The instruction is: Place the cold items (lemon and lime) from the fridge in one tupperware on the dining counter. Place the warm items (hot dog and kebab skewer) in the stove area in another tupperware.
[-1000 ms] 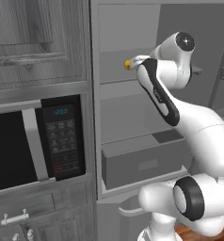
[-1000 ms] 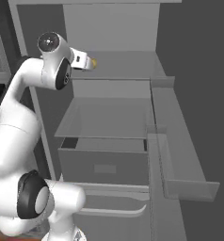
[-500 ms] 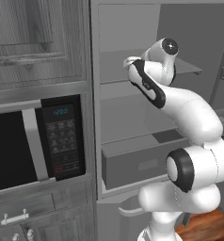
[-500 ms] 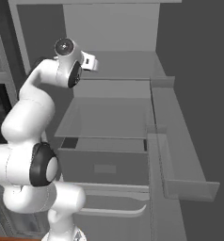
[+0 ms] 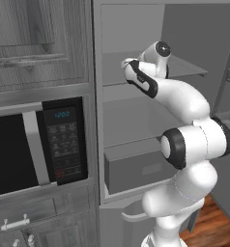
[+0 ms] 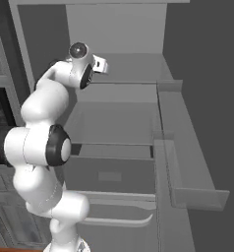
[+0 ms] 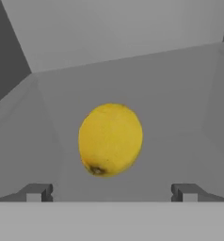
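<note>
Grey fridge shelf (image 7: 180,94) with one lemon (image 7: 110,140) on it

The hand (image 7: 109,193) shows as two dark fingertips (image 7: 36,192) above a pale grey band along the lower border in the hand view. In the left base view, the white arm (image 5: 184,144) hides part of the hand. The black microwave (image 5: 35,144) left of the open grey fridge (image 5: 131,116) is cut off at the frame's left edge.
</note>
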Available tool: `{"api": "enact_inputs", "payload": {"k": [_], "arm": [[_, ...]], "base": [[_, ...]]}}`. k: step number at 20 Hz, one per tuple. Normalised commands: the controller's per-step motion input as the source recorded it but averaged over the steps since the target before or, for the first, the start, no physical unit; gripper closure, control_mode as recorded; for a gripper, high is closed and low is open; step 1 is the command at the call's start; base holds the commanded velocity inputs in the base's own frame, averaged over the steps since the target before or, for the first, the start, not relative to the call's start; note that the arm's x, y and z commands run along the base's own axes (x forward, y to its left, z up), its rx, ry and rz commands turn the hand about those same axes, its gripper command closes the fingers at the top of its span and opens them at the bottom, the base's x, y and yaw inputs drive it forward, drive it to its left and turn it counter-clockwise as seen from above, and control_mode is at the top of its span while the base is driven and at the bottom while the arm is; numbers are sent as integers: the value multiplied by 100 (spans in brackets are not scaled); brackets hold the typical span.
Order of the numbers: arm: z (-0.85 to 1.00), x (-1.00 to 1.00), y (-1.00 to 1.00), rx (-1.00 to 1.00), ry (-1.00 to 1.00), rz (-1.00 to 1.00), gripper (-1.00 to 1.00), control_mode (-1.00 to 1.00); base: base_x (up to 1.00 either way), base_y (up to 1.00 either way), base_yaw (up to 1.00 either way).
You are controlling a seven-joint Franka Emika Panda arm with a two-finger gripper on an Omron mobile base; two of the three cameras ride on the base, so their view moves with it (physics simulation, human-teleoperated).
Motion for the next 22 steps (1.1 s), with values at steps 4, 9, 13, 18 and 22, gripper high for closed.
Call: {"api": "enact_inputs", "payload": {"k": [4, 9, 13, 18, 22], "arm": [[-14, 66, 0, 0, 0, 0, -100, -100], [-4, 66, 2, 0, 0, 0, -100, -100], [-18, 57, 5, 0, 1, 0, 100, -100], [-47, 45, 5, 0, 23, -3, 100, -100], [-61, 16, -4, 1, 22, -6, 100, -100]], "base": [[0, 0, 0], [0, 0, 0], [0, 0, 0], [0, 0, 0], [0, 0, 0]]}}
